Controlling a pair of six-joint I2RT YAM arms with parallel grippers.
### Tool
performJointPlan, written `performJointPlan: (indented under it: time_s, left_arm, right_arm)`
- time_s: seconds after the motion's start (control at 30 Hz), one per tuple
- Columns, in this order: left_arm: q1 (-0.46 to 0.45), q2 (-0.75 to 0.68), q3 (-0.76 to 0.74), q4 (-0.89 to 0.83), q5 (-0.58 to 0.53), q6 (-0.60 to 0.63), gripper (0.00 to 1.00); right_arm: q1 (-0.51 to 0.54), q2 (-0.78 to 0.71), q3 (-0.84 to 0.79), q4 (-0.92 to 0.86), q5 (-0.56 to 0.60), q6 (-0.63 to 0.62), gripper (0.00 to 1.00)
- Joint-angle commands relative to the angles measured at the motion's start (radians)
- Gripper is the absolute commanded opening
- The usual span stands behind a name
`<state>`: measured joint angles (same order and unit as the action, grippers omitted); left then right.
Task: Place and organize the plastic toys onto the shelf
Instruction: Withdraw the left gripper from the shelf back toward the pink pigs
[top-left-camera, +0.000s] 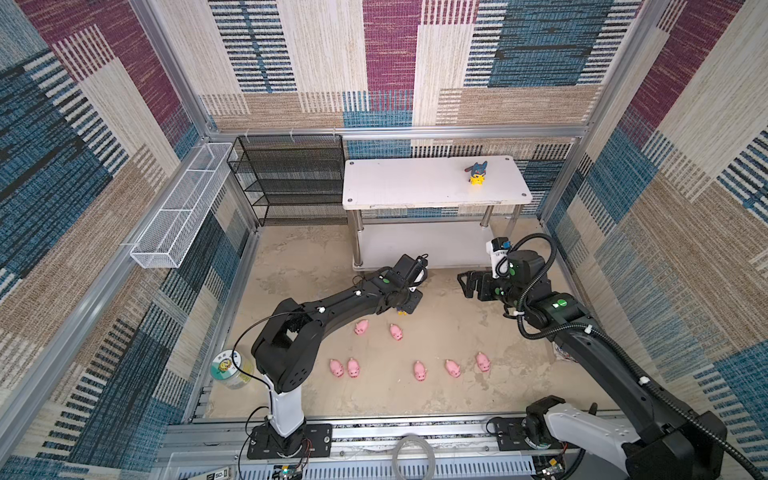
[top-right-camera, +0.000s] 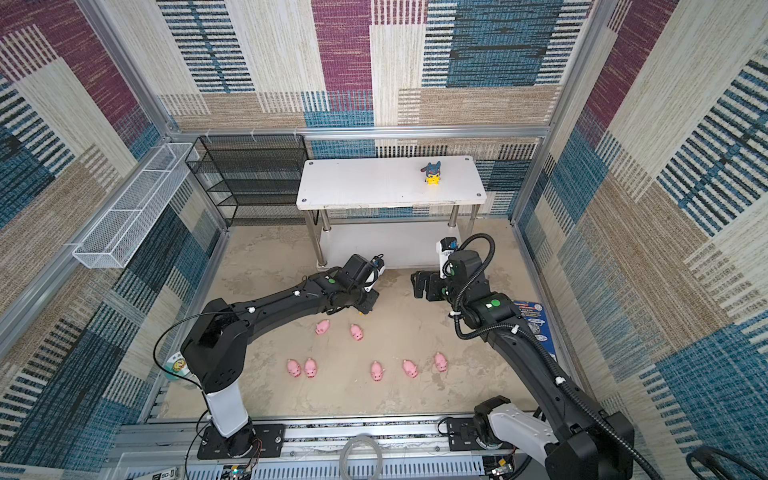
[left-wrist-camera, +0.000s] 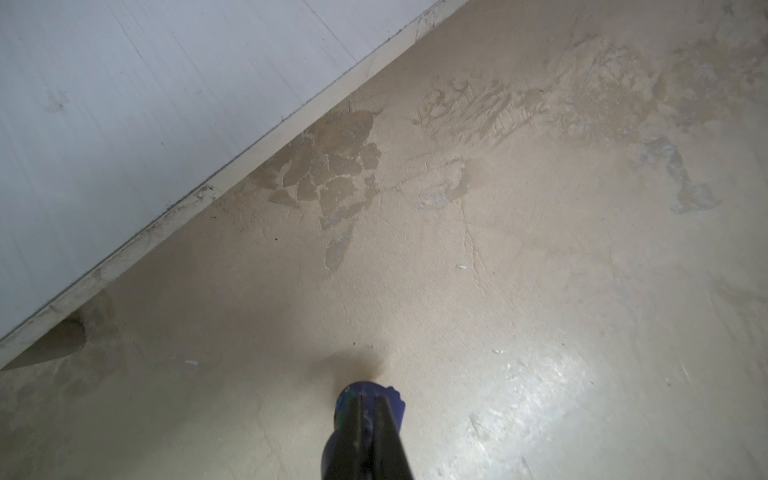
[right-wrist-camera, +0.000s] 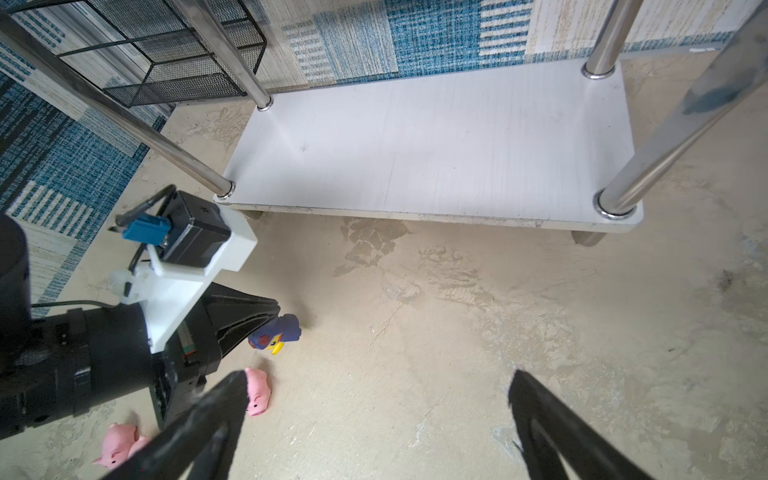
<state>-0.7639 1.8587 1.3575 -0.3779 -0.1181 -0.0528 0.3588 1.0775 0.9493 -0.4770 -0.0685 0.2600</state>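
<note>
Seven pink pigs (top-left-camera: 419, 370) lie on the floor (top-left-camera: 449, 324), one hooded figure (top-left-camera: 477, 172) stands atop the shelf (top-left-camera: 407, 183), and the left claw (right-wrist-camera: 266, 320), clamped on the second hooded figure (right-wrist-camera: 286, 328) near the floor, should next let it go, while the right claw (right-wrist-camera: 378, 376) gapes empty.

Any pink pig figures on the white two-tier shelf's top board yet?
No: in a top view the shelf's top board carries only one yellow figurine with a dark blue hood; the pigs are on the floor.
</note>
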Motion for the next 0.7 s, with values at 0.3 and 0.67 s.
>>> performJointPlan:
  time_s: [0.3, 0.67]
  left_arm:
    - [-0.002, 0.090, 0.073, 0.027, -0.001, 0.010, 0.02]
    - [-0.002, 0.096, 0.095, 0.005, 0.005, 0.013, 0.17]
  right_arm:
    - [0.000, 0.009, 0.020, 0.003, 0.024, -0.004, 1.00]
    - [0.000, 0.013, 0.017, 0.010, 0.031, -0.008, 1.00]
